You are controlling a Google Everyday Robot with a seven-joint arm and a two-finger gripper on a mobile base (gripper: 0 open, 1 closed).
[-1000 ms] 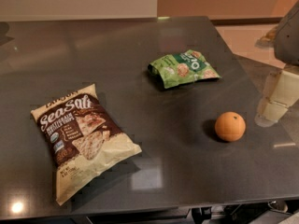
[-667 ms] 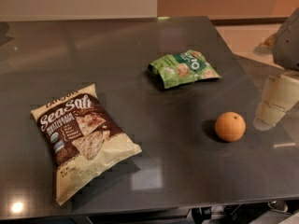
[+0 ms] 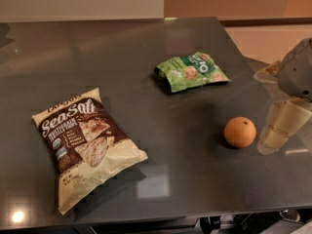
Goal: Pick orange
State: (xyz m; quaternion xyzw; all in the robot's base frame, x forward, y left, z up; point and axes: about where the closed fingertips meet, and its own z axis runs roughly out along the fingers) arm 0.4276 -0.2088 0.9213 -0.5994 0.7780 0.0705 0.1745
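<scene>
The orange [image 3: 240, 131] is a small round fruit lying on the dark grey table [image 3: 146, 57], right of the middle and near the right edge. My gripper [image 3: 279, 129] is cream-coloured and hangs from the grey wrist [image 3: 296, 74] at the right edge of the view. It is just to the right of the orange, low over the table, with a narrow gap between them. It holds nothing that I can see.
A green snack bag [image 3: 192, 70] lies behind the orange toward the table's middle. A large brown and cream "Sea Salt" chip bag [image 3: 87, 145] lies at the front left. The table's right edge runs close past the orange, with pale floor [image 3: 263, 40] beyond.
My gripper has come down and a little to the left, closer to the orange. The orange and both bags have not moved.
</scene>
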